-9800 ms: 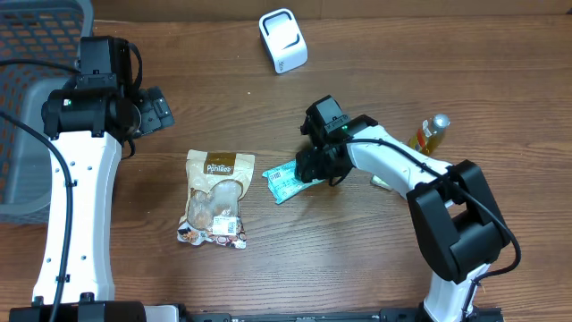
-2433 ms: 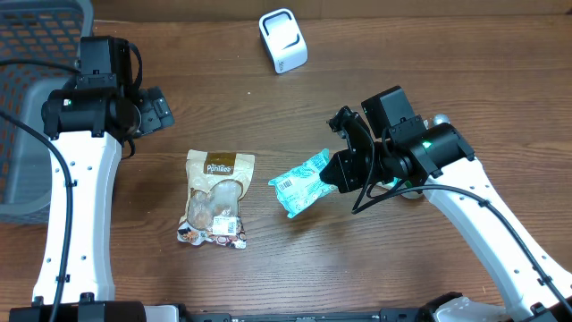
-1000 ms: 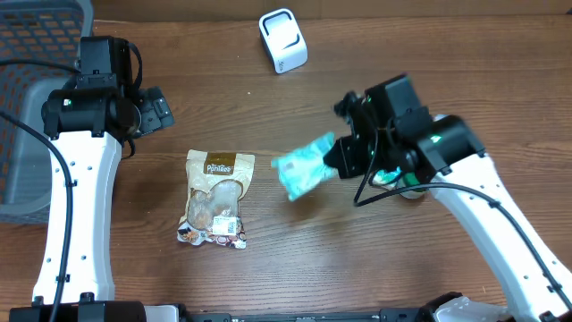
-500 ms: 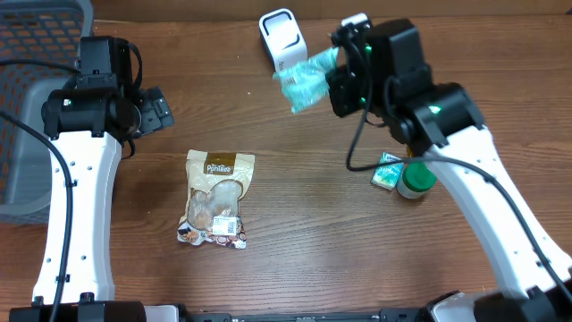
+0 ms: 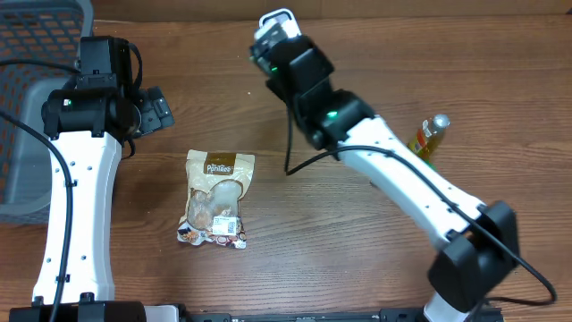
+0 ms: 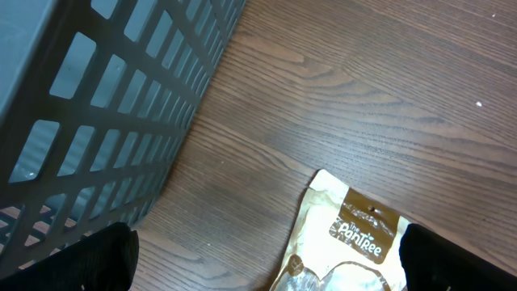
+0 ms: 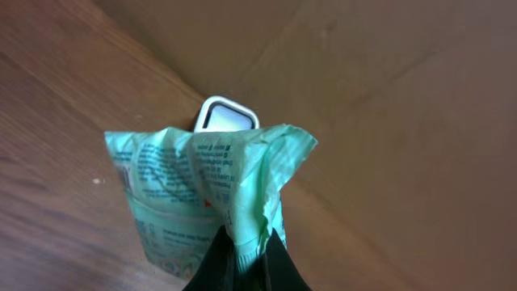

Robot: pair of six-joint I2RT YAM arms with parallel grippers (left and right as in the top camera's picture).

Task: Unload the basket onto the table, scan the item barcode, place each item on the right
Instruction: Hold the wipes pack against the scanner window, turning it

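A light green packet [image 7: 202, 186] hangs from my right gripper [image 7: 246, 242], which is shut on the packet's crimped edge. Its printed face is turned away from the white barcode scanner [image 7: 226, 113], whose top shows just behind it. In the overhead view the right gripper [image 5: 268, 46] is at the scanner [image 5: 277, 16] at the table's back edge, and the arm hides most of the packet. My left gripper [image 6: 266, 271] is open and empty, with only its black fingertips [image 6: 105, 259] in view, above the table by the basket.
A tan Pantree snack pouch [image 5: 217, 197] lies flat left of centre and also shows under the left gripper [image 6: 355, 242]. A grey slatted basket [image 5: 36, 89] fills the far left. A yellow bottle [image 5: 432, 134] stands at the right.
The right arm has carried the green packet from the table's middle up and left to the scanner. The left arm has not moved.
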